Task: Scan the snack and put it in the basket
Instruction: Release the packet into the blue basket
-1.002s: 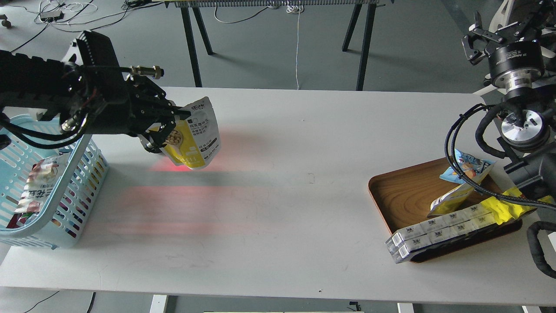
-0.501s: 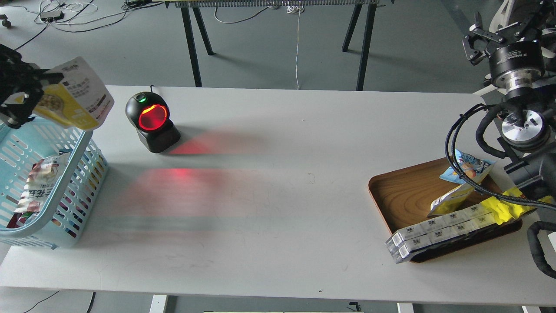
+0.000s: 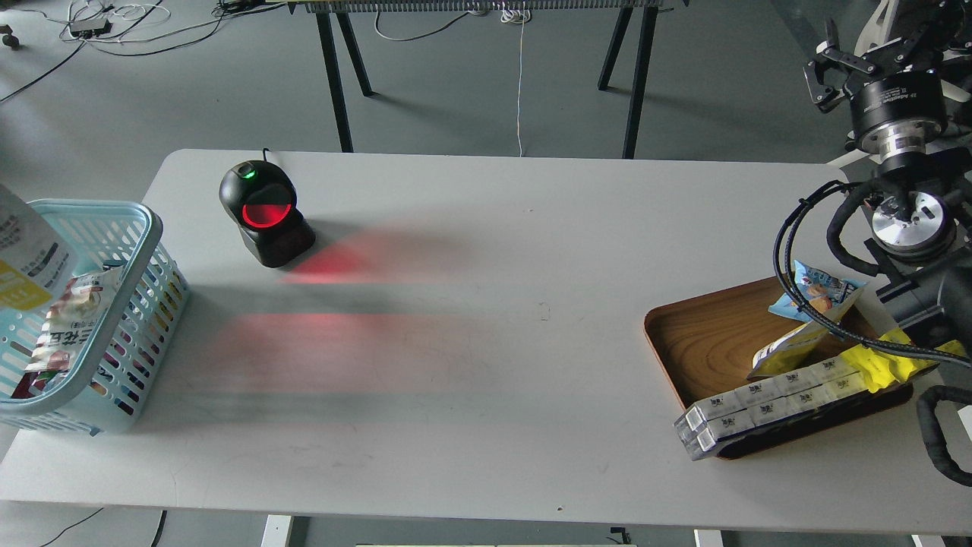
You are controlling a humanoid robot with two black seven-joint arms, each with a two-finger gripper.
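Observation:
The snack pouch (image 3: 23,254) shows only partly at the far left edge, white back with dark print and a yellow patch, tilted over the inside of the light blue basket (image 3: 149,228). Whether anything holds it cannot be told. My left gripper and arm are out of view. My right gripper (image 3: 866,57) is raised at the top right, beyond the table's right end, its fingers spread apart and empty.
A black barcode scanner (image 3: 264,211) with a red lit window stands at the back left and casts red light on the table. Another snack pack (image 3: 68,319) lies in the basket. A brown wood-grain tray (image 3: 702,334) at right holds a blue bag (image 3: 816,292), yellow wrappers and white boxes (image 3: 759,403).
My left arm carried the pouch left from in front of the scanner to over the basket and has left the view. The scanner is now uncovered. The right arm barely moved.

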